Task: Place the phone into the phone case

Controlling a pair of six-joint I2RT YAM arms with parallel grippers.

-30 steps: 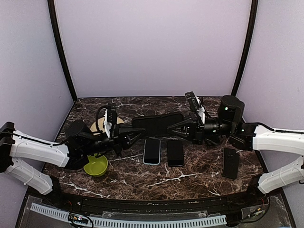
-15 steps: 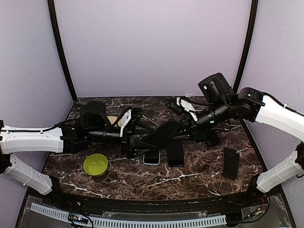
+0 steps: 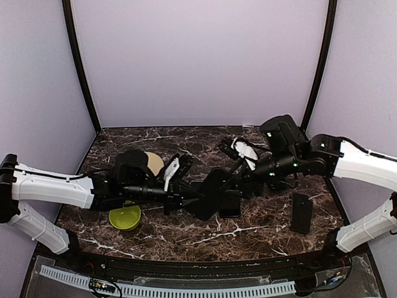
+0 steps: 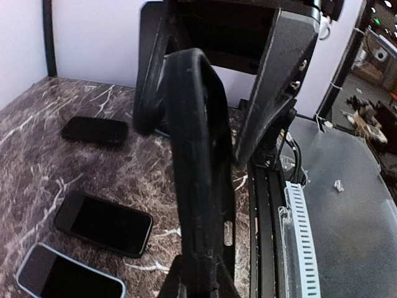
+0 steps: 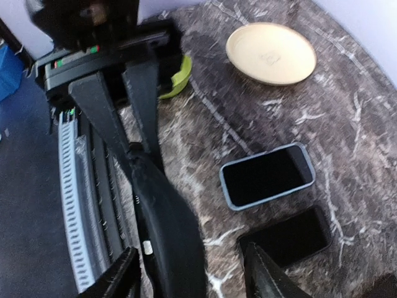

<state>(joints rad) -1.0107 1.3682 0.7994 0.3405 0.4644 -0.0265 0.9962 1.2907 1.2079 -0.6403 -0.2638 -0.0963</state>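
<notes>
A black phone case [image 3: 209, 192] hangs edge-on above the table, and my left gripper [image 3: 186, 197] is shut on its near end. In the left wrist view the case [image 4: 195, 180] rises straight out of that gripper [image 4: 198, 282]. My right gripper [image 3: 240, 180] is open, with its fingers astride the case's other end [image 5: 170, 236]; the right gripper [image 5: 192, 279] has a wide gap. Below lie a phone with a light blue rim [image 5: 267, 176] and a plain black phone [image 5: 291, 236], both face up. From above, the case hides the blue-rimmed phone and only part of the black phone [image 3: 231, 208] shows.
A beige plate [image 3: 149, 162] and a green bowl [image 3: 124, 217] sit at the left, close to the left arm. Another dark phone [image 3: 302, 212] lies at the right near the right arm. A slotted white rail [image 3: 167, 288] runs along the table's front edge.
The case has dropped lower and now covers the blue-rimmed phone from above. The right gripper's jaws have spread apart off the case. The left arm has swung toward the front.
</notes>
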